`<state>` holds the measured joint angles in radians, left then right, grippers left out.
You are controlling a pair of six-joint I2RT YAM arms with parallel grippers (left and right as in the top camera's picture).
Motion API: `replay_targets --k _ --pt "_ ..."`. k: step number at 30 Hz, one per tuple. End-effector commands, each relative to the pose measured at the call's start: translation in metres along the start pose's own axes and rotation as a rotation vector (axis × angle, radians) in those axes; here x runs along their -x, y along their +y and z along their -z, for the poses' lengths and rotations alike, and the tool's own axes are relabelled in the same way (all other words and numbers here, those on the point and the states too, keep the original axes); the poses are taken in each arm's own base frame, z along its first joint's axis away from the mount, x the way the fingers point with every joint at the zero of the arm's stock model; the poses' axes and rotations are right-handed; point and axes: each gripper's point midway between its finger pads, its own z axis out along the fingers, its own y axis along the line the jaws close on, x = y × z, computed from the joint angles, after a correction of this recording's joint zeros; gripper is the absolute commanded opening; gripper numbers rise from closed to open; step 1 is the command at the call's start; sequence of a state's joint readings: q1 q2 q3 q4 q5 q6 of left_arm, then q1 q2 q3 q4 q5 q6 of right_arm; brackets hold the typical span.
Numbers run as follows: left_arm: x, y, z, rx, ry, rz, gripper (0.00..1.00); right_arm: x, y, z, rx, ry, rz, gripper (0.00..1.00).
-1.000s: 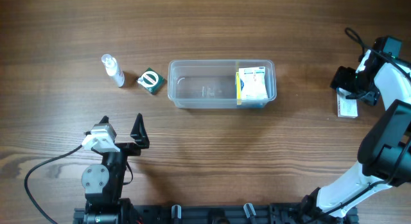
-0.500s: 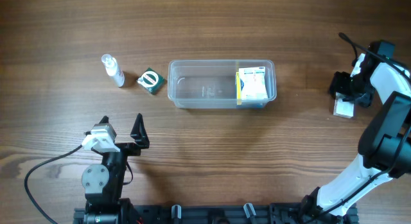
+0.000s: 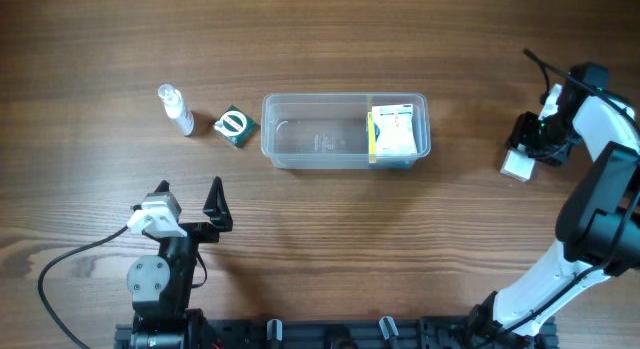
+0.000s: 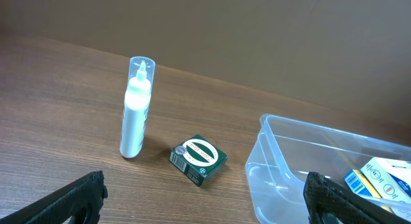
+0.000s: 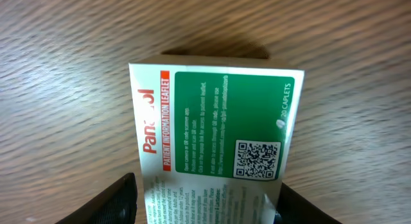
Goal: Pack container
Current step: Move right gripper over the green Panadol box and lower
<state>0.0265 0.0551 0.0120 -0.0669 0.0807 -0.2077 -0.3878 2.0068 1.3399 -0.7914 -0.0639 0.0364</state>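
Well right of the container (image 3: 310,139), our right end effector (image 3: 530,147) clamps a Panadol box (image 5: 215,128) by opposite edges, with open tabletop (image 3: 470,239) around it. Our left end effector (image 3: 188,197) gapes wide and empty, near-left of the container.

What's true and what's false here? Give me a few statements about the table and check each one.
The container is empty. False: a white box lies at its right end.
The spray bottle stands left of the container. True.
The green box sits inside the container. False: it lies on the table beside it.
The right fingers grip a printed carton. True.
The left fingers hold the bottle. False: they are open, holding nothing.
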Motion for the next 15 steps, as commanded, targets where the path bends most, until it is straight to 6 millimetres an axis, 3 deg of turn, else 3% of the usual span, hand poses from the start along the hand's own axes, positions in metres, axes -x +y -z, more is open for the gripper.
replay_targets --k 1,9,15 --pt "-0.003 0.000 0.000 -0.003 0.009 0.010 1.00 0.020 0.025 0.027 0.048 -0.080 0.031 0.62" --pt "-0.003 0.000 0.000 -0.004 0.009 0.010 1.00 0.028 0.057 0.068 0.111 -0.185 0.104 0.61" --pt "-0.003 0.000 0.000 -0.004 0.009 0.010 1.00 0.027 0.086 0.083 0.176 -0.220 0.185 0.62"
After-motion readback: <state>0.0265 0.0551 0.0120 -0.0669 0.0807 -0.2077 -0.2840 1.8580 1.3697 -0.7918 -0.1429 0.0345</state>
